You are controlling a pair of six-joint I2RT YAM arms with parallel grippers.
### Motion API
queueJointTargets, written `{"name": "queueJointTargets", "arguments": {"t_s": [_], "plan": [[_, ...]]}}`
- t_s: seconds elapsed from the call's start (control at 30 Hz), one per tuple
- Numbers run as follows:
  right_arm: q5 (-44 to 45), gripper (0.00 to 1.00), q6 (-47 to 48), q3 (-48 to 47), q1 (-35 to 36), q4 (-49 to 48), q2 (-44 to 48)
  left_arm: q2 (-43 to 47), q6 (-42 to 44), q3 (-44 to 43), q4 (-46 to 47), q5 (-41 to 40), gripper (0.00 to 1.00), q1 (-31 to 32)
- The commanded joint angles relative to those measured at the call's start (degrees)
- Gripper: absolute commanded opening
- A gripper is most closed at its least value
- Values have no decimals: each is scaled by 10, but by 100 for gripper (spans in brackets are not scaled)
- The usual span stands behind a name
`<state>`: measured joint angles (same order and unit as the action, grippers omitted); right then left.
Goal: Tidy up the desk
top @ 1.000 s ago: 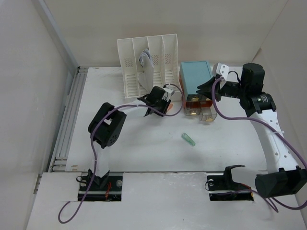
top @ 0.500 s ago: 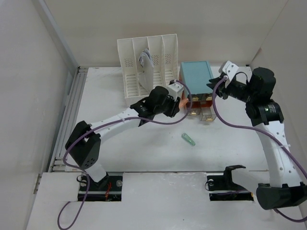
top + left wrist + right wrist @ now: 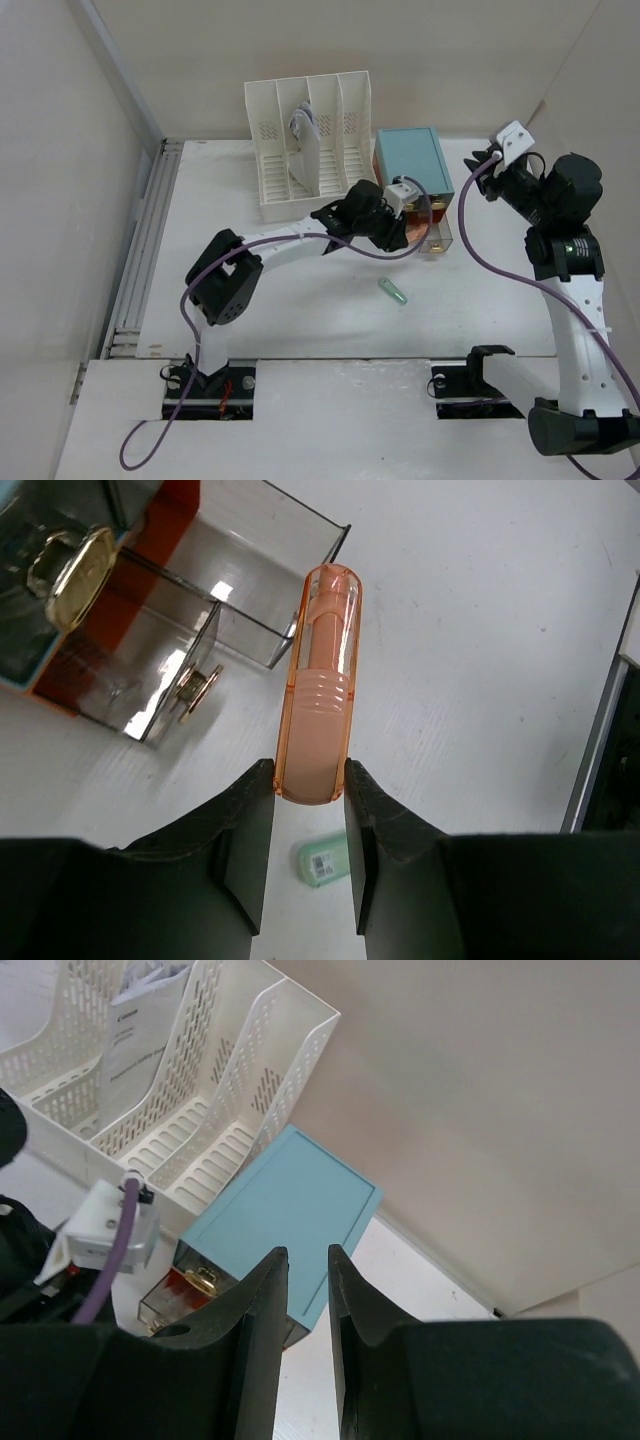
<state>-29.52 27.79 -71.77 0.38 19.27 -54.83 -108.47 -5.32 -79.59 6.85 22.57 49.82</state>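
Observation:
My left gripper (image 3: 310, 780) is shut on an orange translucent tube (image 3: 320, 670), holding it by its near end above the white desk (image 3: 480, 630). The tube's far end points at an open clear drawer (image 3: 240, 590) of the teal-topped drawer box (image 3: 412, 160). From above, the left gripper (image 3: 408, 222) hovers at the box's front, beside the pulled-out drawer (image 3: 437, 240). My right gripper (image 3: 480, 160) is raised to the right of the box, open by a narrow gap and empty; the right wrist view looks down past it (image 3: 308, 1260) on the teal top (image 3: 285, 1205).
A small green tube (image 3: 393, 291) lies on the desk in front of the drawers, seen under my left fingers (image 3: 325, 860). A second open drawer (image 3: 150, 670) with a brass knob sits left of the first. The white file rack (image 3: 305, 140) holding papers stands left of the box.
The left arm has reached right with the orange tube, from the rack's front to the drawers. The right gripper has drawn up and to the right, away from the box.

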Motion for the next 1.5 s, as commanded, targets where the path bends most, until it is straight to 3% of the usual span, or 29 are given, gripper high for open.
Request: {"name": "queueJointTargets", "arguments": {"t_s": [0.0, 0.57, 1.13, 1.27, 1.3, 1.33, 1.43, 1.47], "plan": [[15, 28, -15, 2, -2, -35, 9, -17, 7, -70, 32, 36, 0, 5], [15, 28, -15, 8, -2, -41, 9, -166, 1, -243, -6, 55, 0, 5], [-1, 28, -15, 13, -2, -41, 9, -250, -4, -339, -42, 36, 1, -5], [-1, 28, -15, 13, -2, -41, 9, -256, -4, -339, -47, 16, 8, -5], [-6, 28, -15, 13, -2, -41, 9, -256, -4, -339, -47, 16, 12, -5], [-6, 28, -15, 13, -2, -41, 9, -256, -4, -339, -47, 16, 23, -10], [-6, 28, -15, 13, -2, -41, 9, -256, -4, -339, -47, 10, 30, -10], [-6, 28, -15, 13, -2, -41, 9, -256, -4, -339, -47, 10, 39, -10]]}}
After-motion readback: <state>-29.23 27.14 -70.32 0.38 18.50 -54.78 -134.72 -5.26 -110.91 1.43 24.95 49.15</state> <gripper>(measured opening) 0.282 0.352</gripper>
